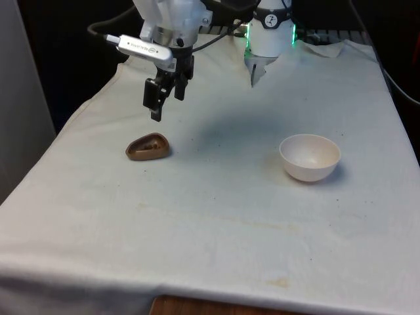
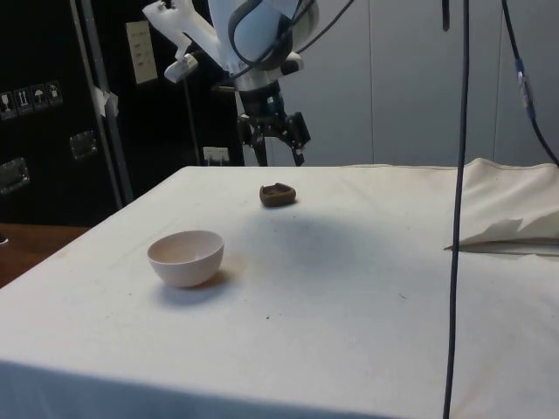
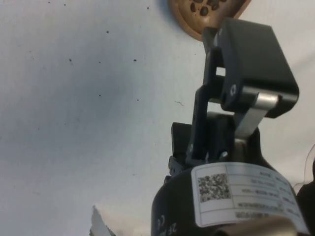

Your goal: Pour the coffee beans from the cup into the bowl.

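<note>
Cup (image 1: 148,147) of coffee beans (image 3: 206,6) sits just below and slightly toward the front view's left of the pincer (image 1: 165,100), which hangs empty with fingers widely parted. It stands mouth-up on the tabletop (image 1: 216,216); the bowl (image 1: 310,157) lies well apart, toward the front view's right.

We see the gripper (image 1: 166,98) above the brown cup (image 1: 148,147); the white bowl (image 1: 310,157) stands well apart, upright.
</note>
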You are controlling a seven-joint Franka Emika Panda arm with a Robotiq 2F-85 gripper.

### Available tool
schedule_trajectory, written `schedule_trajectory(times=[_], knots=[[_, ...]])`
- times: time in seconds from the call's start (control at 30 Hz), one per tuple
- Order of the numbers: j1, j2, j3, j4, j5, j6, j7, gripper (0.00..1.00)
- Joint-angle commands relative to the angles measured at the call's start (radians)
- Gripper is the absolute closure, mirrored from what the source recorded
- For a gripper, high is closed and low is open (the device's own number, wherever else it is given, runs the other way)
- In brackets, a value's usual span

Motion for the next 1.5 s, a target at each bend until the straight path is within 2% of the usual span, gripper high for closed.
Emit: schedule_trajectory(times=[0.0,0.07,0.1,0.37,0.4,0.43,0.63,0.73,0.9,1.03,1.07,1.1,1.2,1.33,1.37,1.4,1.47], knots=[[0.002,0.0,-0.002,-0.003,0.001,0.02,0.014,0.0],[0.001,0.0,0.0,0.0,0.0,0.0,0.017,0.0],[0.003,0.0,-0.002,-0.003,0.001,0.022,0.03,0.0],[0.002,0.006,-0.001,-0.006,0.002,0.021,0.078,0.0],[0.001,0.003,0.0,-0.002,0.0,0.0,0.067,0.0],[0.002,0.007,-0.001,-0.005,0.003,0.021,0.083,0.0],[0.0,0.007,0.0,-0.01,0.003,0.019,0.108,0.0],[0.0,0.01,0.0,-0.004,0.0,0.001,0.105,0.0],[0.0,0.009,-0.001,-0.006,0.001,0.005,0.106,0.0],[-0.007,0.01,0.0,-0.011,0.007,0.019,0.1,0.0],[-0.002,0.011,-0.003,-0.005,0.0,-0.001,0.105,0.0],[-0.009,0.01,0.0,-0.014,0.009,0.024,0.099,0.0],[-0.013,0.009,0.001,-0.027,0.014,0.044,0.101,0.0],[-0.012,0.014,0.001,-0.035,0.026,0.067,0.106,0.0],[-0.008,0.013,-0.005,-0.032,0.013,0.043,0.105,0.0],[-0.012,0.018,0.001,-0.035,0.035,0.075,0.109,0.0],[-0.012,0.022,0.002,-0.033,0.044,0.081,0.113,0.0]])
